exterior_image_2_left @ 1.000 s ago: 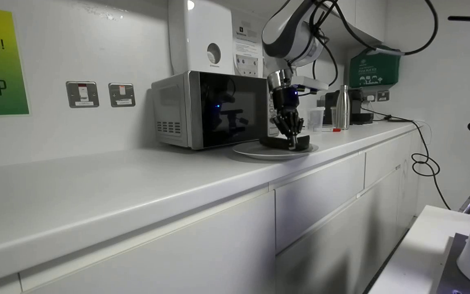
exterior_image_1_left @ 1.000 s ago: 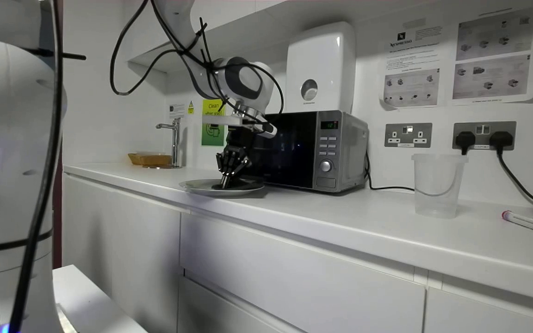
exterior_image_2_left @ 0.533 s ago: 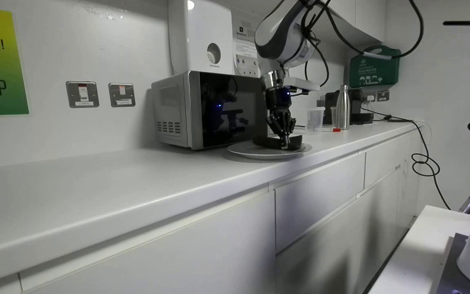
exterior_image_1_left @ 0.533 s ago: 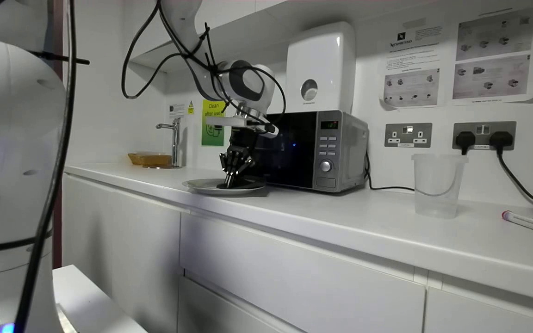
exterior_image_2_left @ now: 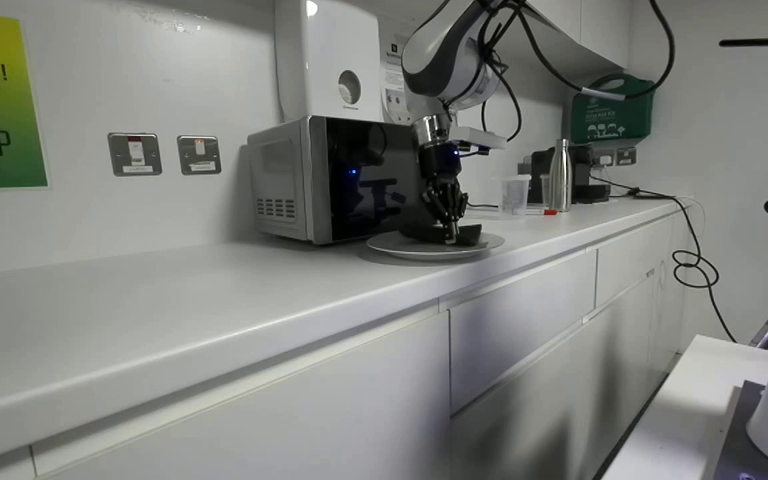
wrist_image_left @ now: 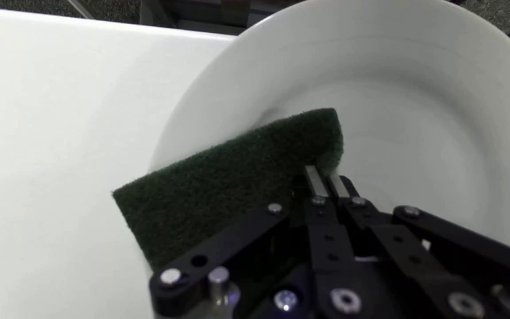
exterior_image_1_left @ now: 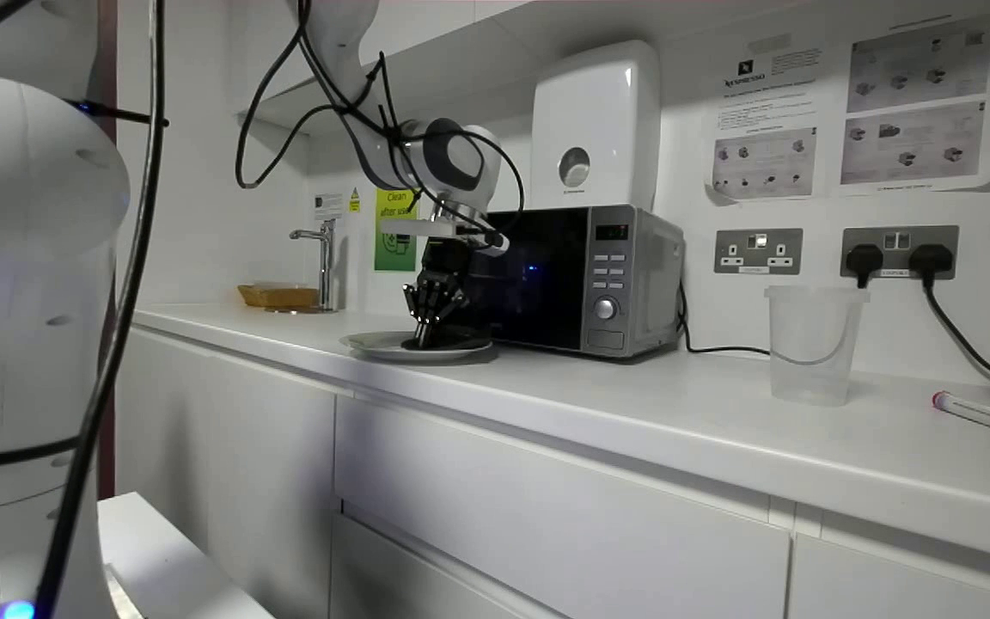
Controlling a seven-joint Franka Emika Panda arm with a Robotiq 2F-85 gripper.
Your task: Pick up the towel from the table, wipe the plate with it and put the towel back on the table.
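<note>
The towel [wrist_image_left: 228, 177] is a dark green, felt-like cloth in the wrist view, lying over part of the pale plate [wrist_image_left: 419, 128] and reaching past its rim onto the white table [wrist_image_left: 51, 133]. My gripper [wrist_image_left: 326, 170] is shut on one end of the towel, whose folded corner is pinched between the fingertips. In both exterior views the gripper [exterior_image_2_left: 451, 239] points down into the plate [exterior_image_2_left: 401, 248], with the dark towel [exterior_image_2_left: 471, 233] around its tips. Part of the towel is hidden beneath the gripper's linkages in the wrist view.
A silver microwave [exterior_image_1_left: 632, 292] stands right behind the plate. A clear plastic tub [exterior_image_1_left: 813, 344] and a red marker [exterior_image_1_left: 989, 417] are farther along the table. The table's front edge [wrist_image_left: 104, 27] runs close by the plate. A steel bottle [exterior_image_2_left: 561, 177] stands at the back.
Gripper and towel have shifted along the table, leftward in an exterior view. The plate has slid the same way with them. The grip on the towel looks unchanged.
</note>
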